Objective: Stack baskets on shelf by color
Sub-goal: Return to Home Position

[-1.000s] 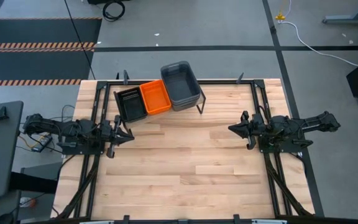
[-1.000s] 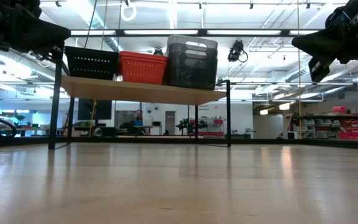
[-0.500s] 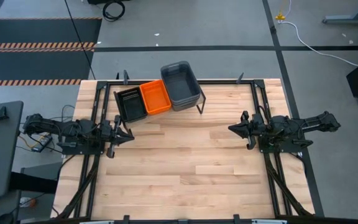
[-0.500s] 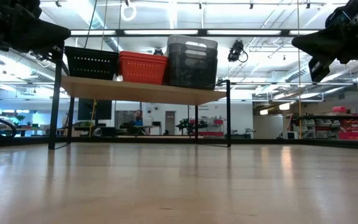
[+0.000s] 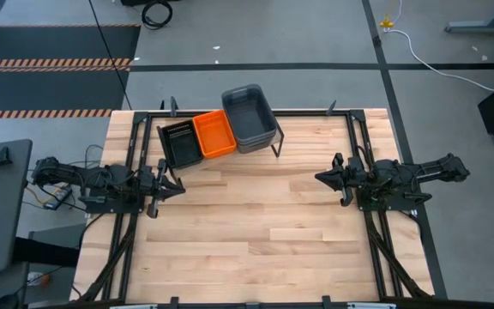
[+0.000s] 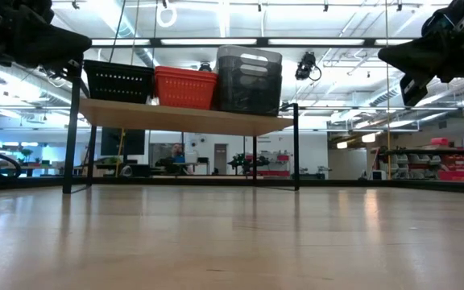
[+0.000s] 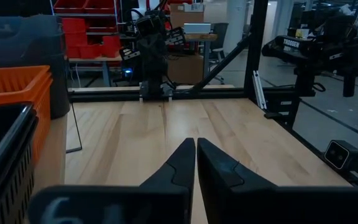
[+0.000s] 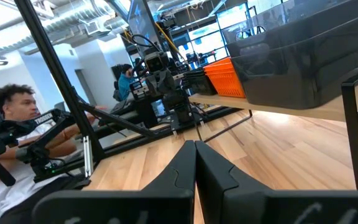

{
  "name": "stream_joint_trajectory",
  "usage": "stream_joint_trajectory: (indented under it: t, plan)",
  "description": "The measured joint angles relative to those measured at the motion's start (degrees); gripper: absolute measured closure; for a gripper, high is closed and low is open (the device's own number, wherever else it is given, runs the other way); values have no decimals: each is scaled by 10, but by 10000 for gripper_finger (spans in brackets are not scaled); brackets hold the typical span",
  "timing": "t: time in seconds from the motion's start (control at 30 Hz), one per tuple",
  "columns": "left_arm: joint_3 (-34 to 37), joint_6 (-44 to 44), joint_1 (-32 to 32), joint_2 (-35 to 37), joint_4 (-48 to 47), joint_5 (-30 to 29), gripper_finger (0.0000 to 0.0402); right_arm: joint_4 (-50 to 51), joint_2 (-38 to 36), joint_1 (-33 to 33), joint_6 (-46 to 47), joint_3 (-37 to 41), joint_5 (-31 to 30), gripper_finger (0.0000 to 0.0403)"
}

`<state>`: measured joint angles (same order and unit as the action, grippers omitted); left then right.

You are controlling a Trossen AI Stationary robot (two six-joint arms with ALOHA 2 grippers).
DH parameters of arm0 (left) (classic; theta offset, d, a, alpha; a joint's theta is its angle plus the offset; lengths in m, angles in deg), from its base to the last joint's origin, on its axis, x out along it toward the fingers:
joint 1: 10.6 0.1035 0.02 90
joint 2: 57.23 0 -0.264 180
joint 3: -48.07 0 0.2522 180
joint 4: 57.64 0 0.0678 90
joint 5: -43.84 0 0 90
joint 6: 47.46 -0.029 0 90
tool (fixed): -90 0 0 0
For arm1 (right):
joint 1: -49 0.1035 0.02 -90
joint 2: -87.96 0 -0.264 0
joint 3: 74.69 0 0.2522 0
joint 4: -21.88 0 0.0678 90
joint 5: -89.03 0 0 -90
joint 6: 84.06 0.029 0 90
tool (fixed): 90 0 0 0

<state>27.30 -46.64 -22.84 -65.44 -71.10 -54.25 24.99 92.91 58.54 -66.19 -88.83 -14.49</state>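
A black basket [image 5: 178, 142], an orange basket [image 5: 214, 134] and a deeper dark-grey bin [image 5: 250, 118] stand side by side on the low shelf [image 6: 184, 118] at the table's far edge. The low view shows the black basket [image 6: 119, 80], the orange basket [image 6: 185, 87] and the grey bin [image 6: 249, 80] resting by their bottoms on the plank. My left gripper [image 5: 181, 184] hovers shut near the table's left side, just in front of the shelf. My right gripper [image 5: 318, 178] hovers shut at the right side. In the wrist views my left gripper [image 7: 196, 149] and my right gripper [image 8: 195, 148] hold nothing.
The wooden tabletop [image 5: 256, 223] stretches between the two arms. Black frame rails [image 5: 363, 142] run along its sides. The shelf's thin black legs [image 6: 296, 147] stand on the table at the far edge. People [image 8: 11, 118] sit beyond the table in the right wrist view.
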Motion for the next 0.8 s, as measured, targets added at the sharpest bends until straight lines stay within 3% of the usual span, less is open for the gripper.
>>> stream_joint_trajectory:
  t: [0.8]
  plan:
    - [0,0,0,0,0,0,367,0,0,0,0,0,0,393]
